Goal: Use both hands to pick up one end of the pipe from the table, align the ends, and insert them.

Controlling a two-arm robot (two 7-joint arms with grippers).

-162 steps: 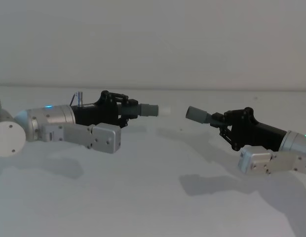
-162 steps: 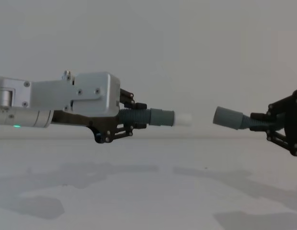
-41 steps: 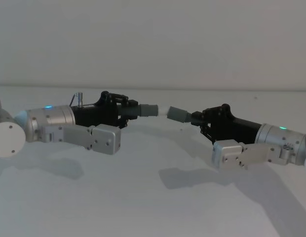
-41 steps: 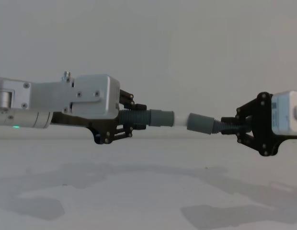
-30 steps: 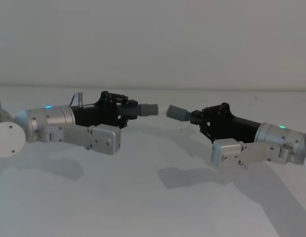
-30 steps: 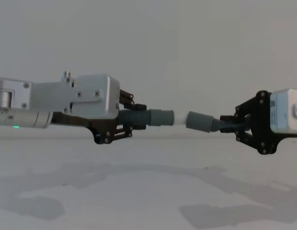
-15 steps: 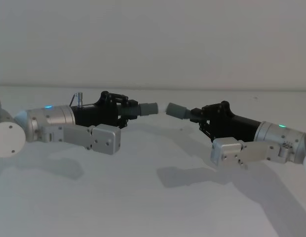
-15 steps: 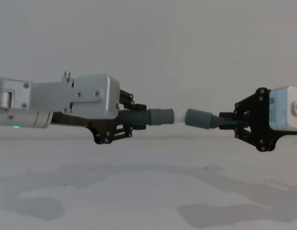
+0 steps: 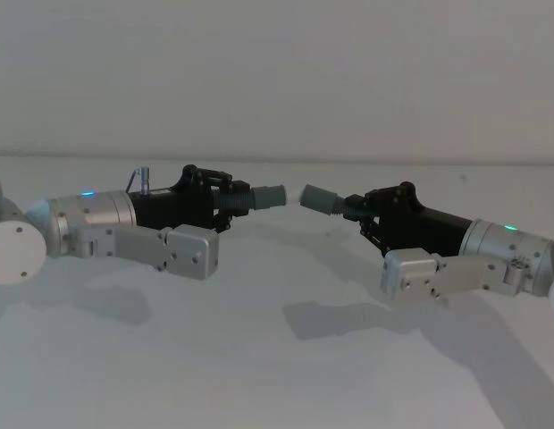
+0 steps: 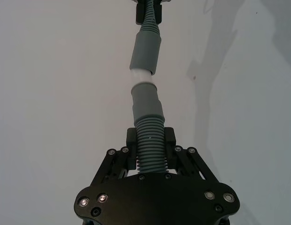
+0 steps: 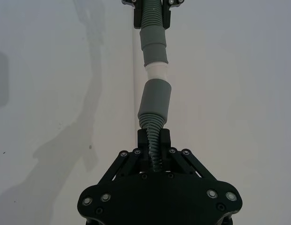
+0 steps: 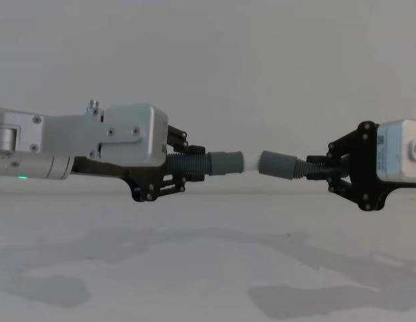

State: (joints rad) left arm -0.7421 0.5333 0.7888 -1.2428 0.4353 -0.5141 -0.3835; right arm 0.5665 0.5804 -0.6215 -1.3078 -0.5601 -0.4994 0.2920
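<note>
A: Left gripper (image 12: 169,176) was clenched on the pipe (image 12: 189,166) behind the white-tipped cuff (image 12: 227,163), held level above the table (image 12: 208,268), presenting the tip.

B: And right gripper (image 12: 339,176) was clamped on hose behind the open sleeve (image 12: 275,164), mouth facing the tip, which looked just entering; sleeve otherwise empty, I'd judge.

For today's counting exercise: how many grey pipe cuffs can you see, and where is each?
2. The white-tipped cuff juts from the left tool; the plain cuff juts from the right tool, facing it above the table.
</note>
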